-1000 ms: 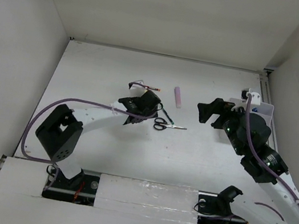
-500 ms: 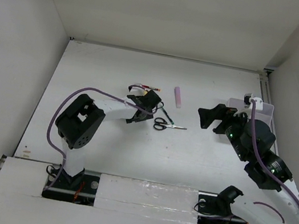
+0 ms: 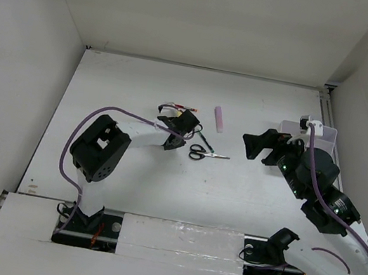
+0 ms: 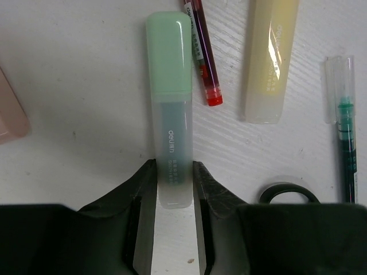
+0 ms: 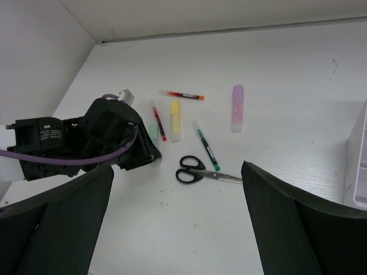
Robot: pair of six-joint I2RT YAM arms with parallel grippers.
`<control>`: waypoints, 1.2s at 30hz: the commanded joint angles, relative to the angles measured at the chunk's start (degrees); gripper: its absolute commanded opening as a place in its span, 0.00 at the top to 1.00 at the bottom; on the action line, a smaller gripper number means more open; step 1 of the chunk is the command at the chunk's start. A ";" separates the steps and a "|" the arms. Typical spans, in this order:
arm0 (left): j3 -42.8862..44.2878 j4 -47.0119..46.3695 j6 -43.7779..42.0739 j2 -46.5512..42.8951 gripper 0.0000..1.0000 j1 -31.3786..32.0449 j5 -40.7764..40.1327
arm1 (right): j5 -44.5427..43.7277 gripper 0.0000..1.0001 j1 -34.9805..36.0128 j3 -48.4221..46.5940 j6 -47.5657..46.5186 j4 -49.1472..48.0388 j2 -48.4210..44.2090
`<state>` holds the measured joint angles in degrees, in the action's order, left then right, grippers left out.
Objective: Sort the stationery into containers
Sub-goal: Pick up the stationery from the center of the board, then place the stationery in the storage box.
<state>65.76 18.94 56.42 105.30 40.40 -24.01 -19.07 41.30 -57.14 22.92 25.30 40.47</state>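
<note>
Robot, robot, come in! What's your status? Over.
Left gripper shut on the pale green marker, which lies flat. Right gripper open, empty, hovering. Red pen close beside the marker, clear of the fingers. Over.

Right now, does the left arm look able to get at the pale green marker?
Probably yes: the left tool straddles the clear end of the green marker, with nothing between them. The red pen lies right beside the cap end.

Red pen [image 4: 203, 57] crowds the pale green marker [image 4: 170, 97].
</note>
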 commanded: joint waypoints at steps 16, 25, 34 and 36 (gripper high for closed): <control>-10.56 -6.62 -11.67 -25.48 1.00 6.88 -4.56 | 18.08 0.01 -3.51 5.99 1.77 -17.62 4.09; -22.06 -28.22 -28.46 -44.81 1.00 18.48 0.44 | 27.50 0.01 -4.82 4.59 2.40 -24.77 8.74; -27.08 -36.25 -34.71 -55.19 1.00 18.48 12.66 | 29.70 0.01 -3.68 6.26 6.35 -30.47 13.15; -27.08 -36.25 -35.24 -55.20 1.00 18.48 13.38 | 30.50 0.01 -3.07 6.87 7.40 -31.10 14.28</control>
<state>39.11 -12.80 24.27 50.76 59.02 -14.15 9.56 37.41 -50.52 28.21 0.58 54.39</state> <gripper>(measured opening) 0.221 0.991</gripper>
